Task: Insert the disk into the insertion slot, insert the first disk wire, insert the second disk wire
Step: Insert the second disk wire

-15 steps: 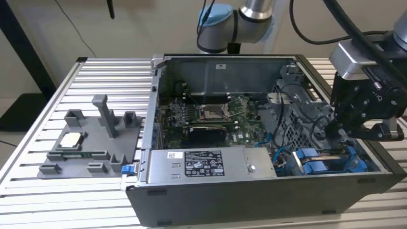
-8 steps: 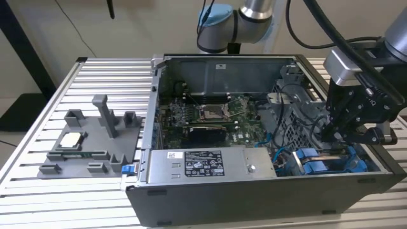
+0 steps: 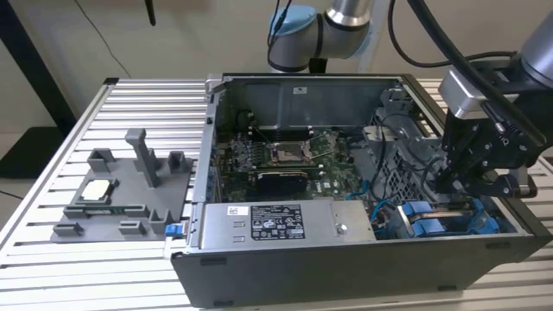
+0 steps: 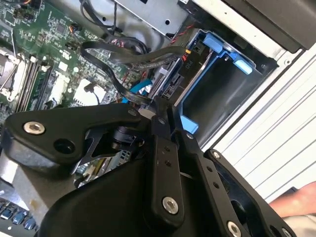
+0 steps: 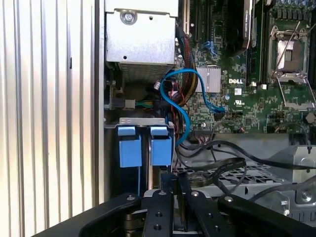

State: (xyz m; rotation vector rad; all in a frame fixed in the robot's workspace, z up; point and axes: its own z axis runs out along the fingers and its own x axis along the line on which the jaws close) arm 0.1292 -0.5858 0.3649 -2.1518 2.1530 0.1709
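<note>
The claw [image 4: 160, 106] is closed on what looks like the plug end of a flat black wire [image 4: 126, 90]. It holds the plug right at the connector edge of the silver-grey hard drive [image 4: 170, 79] in its bright blue plastic carrier, seemingly to line it up with its socket. The drive already sits in the rectangular grey metal drive bay [image 5: 140, 121], at the lower right of the exterior view, inside the open dark computer case [image 3: 346, 275] on the slatted bench [image 3: 52, 265].
</note>
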